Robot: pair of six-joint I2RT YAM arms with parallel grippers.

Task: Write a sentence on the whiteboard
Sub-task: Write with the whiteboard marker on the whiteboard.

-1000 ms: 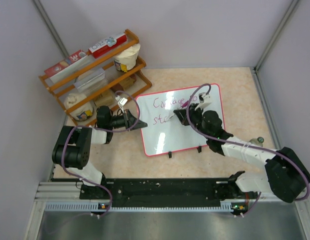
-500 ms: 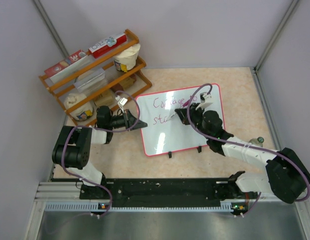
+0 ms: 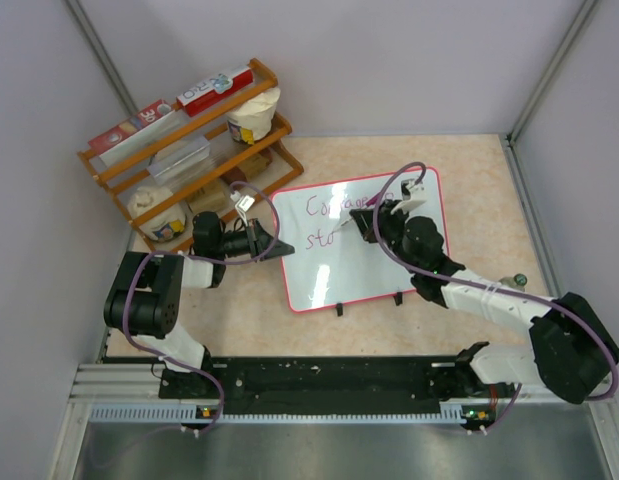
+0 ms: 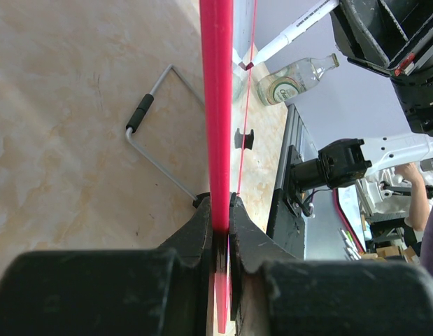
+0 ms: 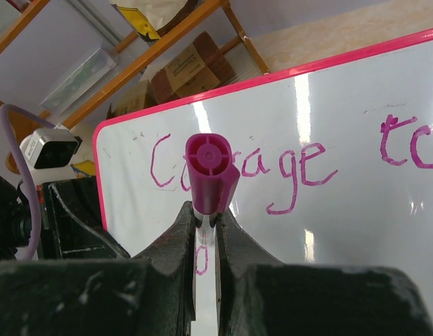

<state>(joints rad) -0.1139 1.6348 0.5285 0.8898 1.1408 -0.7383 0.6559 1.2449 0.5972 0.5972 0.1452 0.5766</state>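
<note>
The whiteboard (image 3: 364, 262) with a pink-red rim lies tilted on the table. Purplish-pink handwriting (image 3: 334, 206) reads "Courage to", with a few letters starting "st" below it. My left gripper (image 3: 272, 246) is shut on the board's left rim (image 4: 216, 105), which runs straight up between my fingers (image 4: 202, 227). My right gripper (image 3: 369, 226) is shut on a white marker (image 3: 347, 229) with a magenta end cap (image 5: 209, 171). The marker's tip rests by the second line's letters. "Courage to" (image 5: 300, 168) shows beyond the cap in the right wrist view.
A wooden shelf (image 3: 189, 140) with boxes and tubs stands at the back left. A glass bottle (image 3: 514, 281) lies by my right arm and shows in the left wrist view (image 4: 296, 70). A wire stand (image 4: 157, 140) sits under the board. Two black clips (image 3: 341, 309) sit at its near edge.
My right gripper has shifted slightly up with the marker over the second line. The left gripper and the board have not moved.
</note>
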